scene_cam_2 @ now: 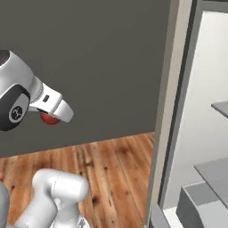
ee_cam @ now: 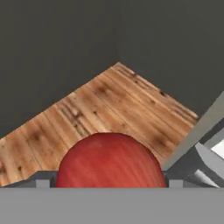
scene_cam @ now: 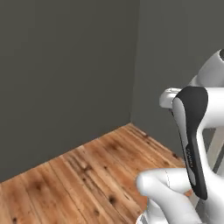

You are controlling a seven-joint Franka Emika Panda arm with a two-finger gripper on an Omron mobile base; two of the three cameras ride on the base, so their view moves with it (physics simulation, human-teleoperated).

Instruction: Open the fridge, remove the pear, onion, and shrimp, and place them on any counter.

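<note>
The dark-red onion sits between my gripper's two fingertips, low in the hand view, and the gripper is shut on it. In the right base view the onion peeks out under the white hand, held in the air above the wooden floor. The fridge stands open at the right, showing its white interior, grey shelves and a grey drawer. Its edge also shows at the right of the hand view. The pear, the shrimp and the counter are out of view.
Dark grey walls meet in a corner ahead. A wooden floor spreads below the arm. The fridge's tall grey side panel stands to the right of the held onion.
</note>
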